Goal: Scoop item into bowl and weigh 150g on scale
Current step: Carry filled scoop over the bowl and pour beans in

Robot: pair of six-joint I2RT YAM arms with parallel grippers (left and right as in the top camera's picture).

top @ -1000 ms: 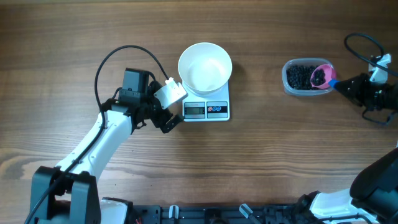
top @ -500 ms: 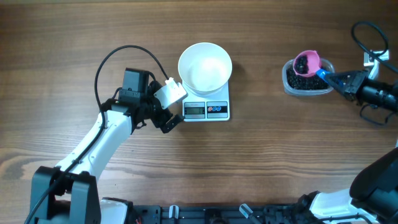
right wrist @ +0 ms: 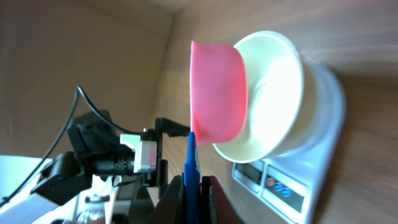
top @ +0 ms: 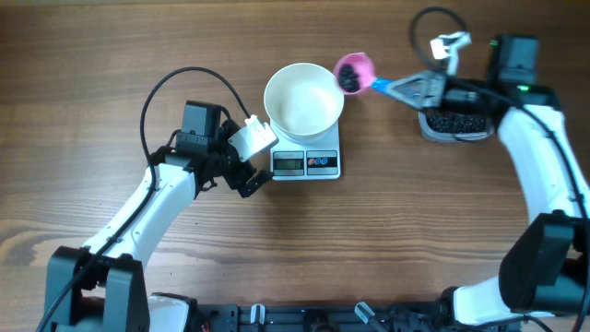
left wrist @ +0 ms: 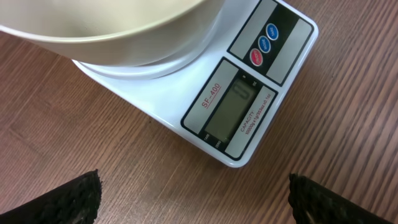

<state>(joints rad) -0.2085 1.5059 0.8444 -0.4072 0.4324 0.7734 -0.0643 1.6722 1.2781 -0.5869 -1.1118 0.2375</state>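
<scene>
The bowl [top: 304, 101] is smooth and glossy, scale [top: 307, 164] and pink scoop [top: 353, 71] plastic, table [top: 415, 231] grained wood.

Left arm [top: 157, 198]: white links run from base at near edge up and inward, elbow bent. Left gripper [top: 257, 159]: low, jaws spread wide, black fingertips [left wrist: 74, 199] at both bottom corners of wrist view. Right arm [top: 535, 138]: reaching inward from right side. Right gripper [top: 406, 89]: wrist rolled sideways, jaws clamped tight on blue handle of pink plastic scoop [top: 353, 72].
</scene>
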